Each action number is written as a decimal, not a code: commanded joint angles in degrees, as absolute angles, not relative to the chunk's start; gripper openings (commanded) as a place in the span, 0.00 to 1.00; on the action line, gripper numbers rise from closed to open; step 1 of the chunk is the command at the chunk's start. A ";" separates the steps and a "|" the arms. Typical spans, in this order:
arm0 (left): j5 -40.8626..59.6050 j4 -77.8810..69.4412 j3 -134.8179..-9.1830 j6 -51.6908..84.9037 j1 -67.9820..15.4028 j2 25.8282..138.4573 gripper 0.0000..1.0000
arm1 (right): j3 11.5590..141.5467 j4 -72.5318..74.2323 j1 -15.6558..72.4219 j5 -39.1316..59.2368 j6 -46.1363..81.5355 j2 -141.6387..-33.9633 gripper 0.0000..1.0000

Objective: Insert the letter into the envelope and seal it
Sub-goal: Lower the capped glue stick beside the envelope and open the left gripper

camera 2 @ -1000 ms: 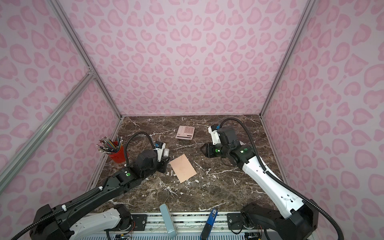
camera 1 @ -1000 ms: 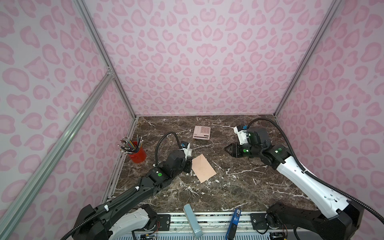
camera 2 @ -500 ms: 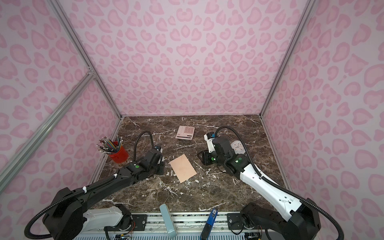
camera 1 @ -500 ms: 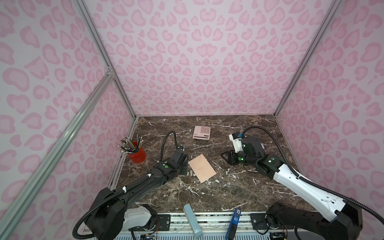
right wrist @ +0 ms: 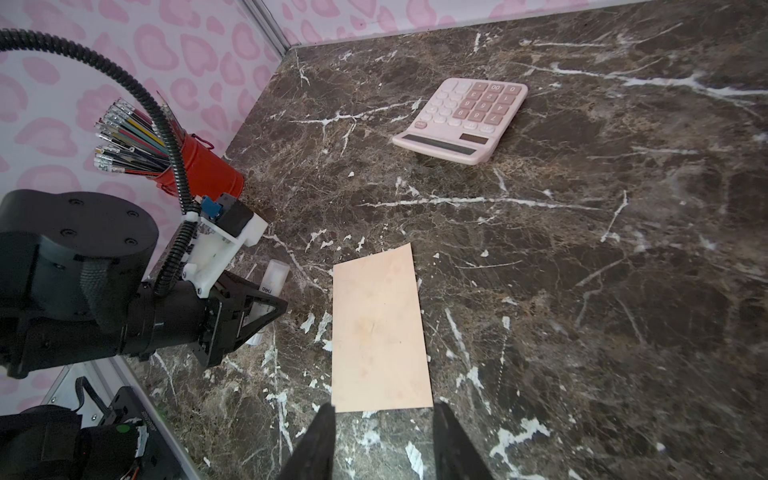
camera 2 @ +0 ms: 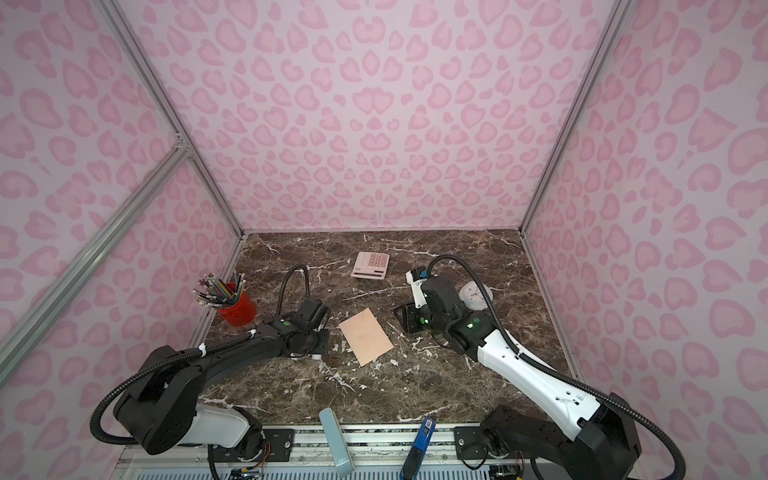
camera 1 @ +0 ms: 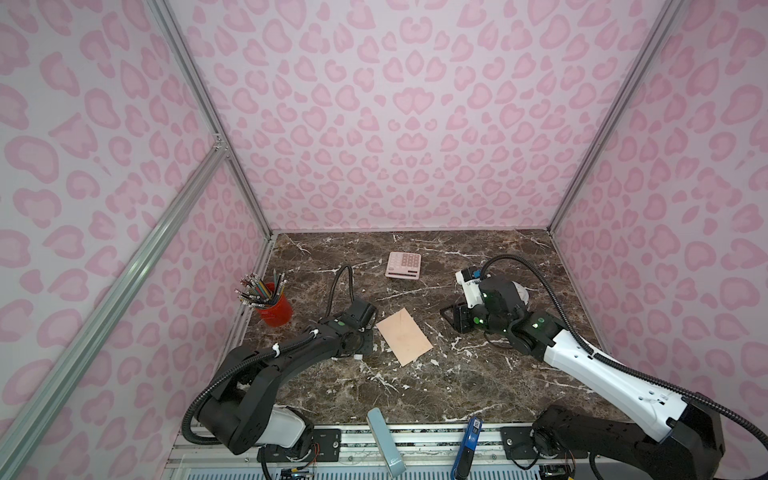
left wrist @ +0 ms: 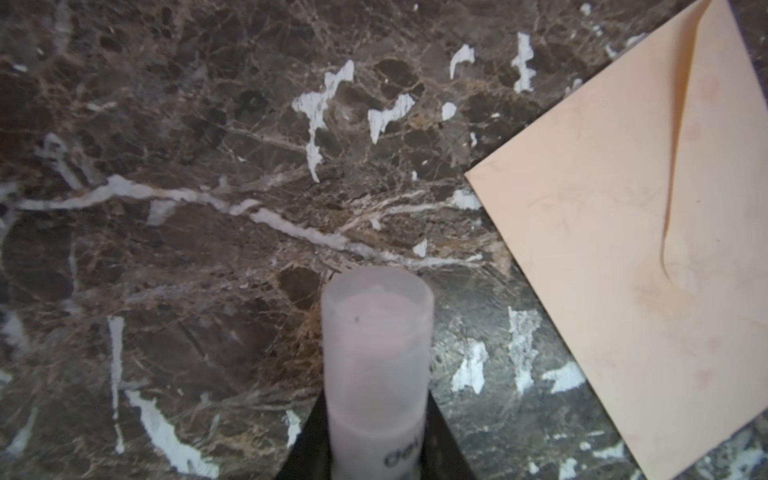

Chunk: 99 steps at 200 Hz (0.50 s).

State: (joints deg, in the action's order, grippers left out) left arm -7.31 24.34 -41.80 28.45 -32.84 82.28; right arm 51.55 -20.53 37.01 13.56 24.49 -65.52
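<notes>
On the marble point(camera 1: 457, 374), the peach-tan envelope point(camera 1: 404, 337) lies flat, flap side up.

Pink blotch-patterned walls point(camera 1: 411, 124), brown marble tabletop point(camera 1: 478, 386)

- In the left wrist view the translucent white plastic tube point(left wrist: 376, 361) runs off the edge. Its black label print is blurred and cut short. Of the left gripper point(left wrist: 376, 461) only two dark wedges show.
- The peach-tan paper envelope point(left wrist: 623, 270) is cut by two edges there, and its inside is hidden.
- In the right wrist view the right gripper point(right wrist: 384, 436) shows only two black fingers point(right wrist: 320, 440), cut off at the edge.
- A black ribbed cable point(right wrist: 166, 124) covers part of the red pencil cup point(right wrist: 212, 170).
- In both top views a round white object point(camera 2: 473, 296) sits partly hidden behind the right arm; its markings are too small to tell.
</notes>
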 commanded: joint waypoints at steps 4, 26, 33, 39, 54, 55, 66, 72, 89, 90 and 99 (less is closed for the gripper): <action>-8.41 25.49 -42.08 29.04 -32.70 82.88 0.14 | 51.20 -19.25 37.02 12.57 24.39 -65.67 0.41; -8.53 25.49 -41.93 29.09 -32.70 83.73 0.14 | 51.24 -19.53 37.08 12.14 23.93 -65.74 0.40; -8.48 25.48 -41.99 29.14 -32.70 84.14 0.15 | 51.31 -19.53 37.00 12.18 23.86 -65.78 0.40; -8.44 25.51 -41.98 29.18 -32.70 84.45 0.16 | 51.36 -19.59 37.08 12.06 23.80 -65.91 0.40; -8.35 25.38 -41.86 29.27 -32.70 85.00 0.18 | 51.67 -19.98 37.08 12.12 23.66 -66.14 0.40; -8.35 25.39 -41.85 29.27 -32.70 85.00 0.18 | 51.63 -20.10 37.08 12.12 23.65 -66.16 0.40; -8.35 25.40 -41.72 29.39 -32.70 85.03 0.19 | 51.68 -20.46 37.02 11.98 23.36 -66.13 0.40; -8.42 25.38 -41.68 29.36 -32.70 85.04 0.19 | 51.71 -20.59 37.08 11.91 23.30 -66.18 0.40; -8.77 25.50 -41.65 29.40 -32.70 85.01 0.23 | 51.65 -20.86 37.09 11.60 22.86 -66.18 0.40; -8.78 25.54 -41.66 29.38 -32.70 85.00 0.23 | 51.66 -20.84 37.04 11.60 22.86 -66.18 0.40; -8.80 25.53 -41.60 29.39 -32.69 85.12 0.26 | 51.72 -20.95 37.08 11.54 22.70 -66.18 0.40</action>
State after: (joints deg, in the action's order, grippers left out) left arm -7.62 24.77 -41.71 28.84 -32.71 84.90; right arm 51.55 -20.93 37.01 12.21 23.83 -66.00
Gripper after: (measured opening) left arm 0.272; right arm 0.396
